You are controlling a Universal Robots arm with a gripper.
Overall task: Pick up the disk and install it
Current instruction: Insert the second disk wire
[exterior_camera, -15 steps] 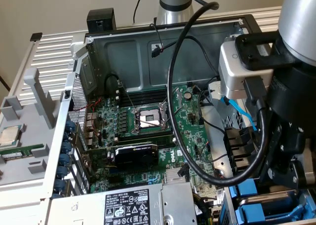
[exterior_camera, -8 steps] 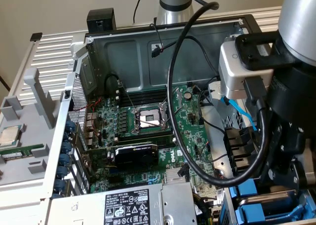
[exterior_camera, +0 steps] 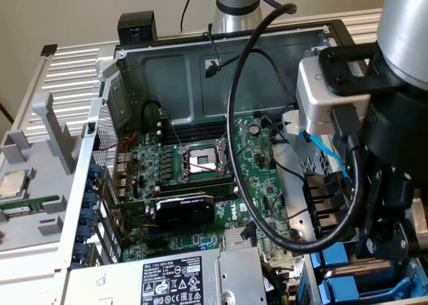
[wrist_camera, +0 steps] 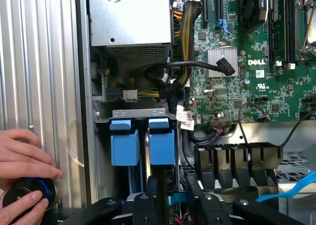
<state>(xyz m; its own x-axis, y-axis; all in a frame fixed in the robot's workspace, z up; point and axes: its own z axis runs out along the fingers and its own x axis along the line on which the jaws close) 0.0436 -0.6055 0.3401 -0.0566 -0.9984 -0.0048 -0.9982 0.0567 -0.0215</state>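
While claw point(wrist_camera: 170, 205) straddles disk point(wrist_camera: 165, 185), blue tabs point(wrist_camera: 162, 141) adjoin.

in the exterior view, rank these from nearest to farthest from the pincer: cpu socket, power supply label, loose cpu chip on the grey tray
1. Power supply label, low in the case, left of the pincer.
2. CPU socket, mid-motherboard, close to call against the label.
3. Loose CPU chip, outside the case, at the view's far left.

end effector point(wrist_camera: 170, 205) over blue drive carriers point(wrist_camera: 143, 146), hand point(wrist_camera: 24, 175) on knob point(wrist_camera: 27, 193)

plain beige wall point(exterior_camera: 80, 17) behind grey ribbed table point(exterior_camera: 73, 64).
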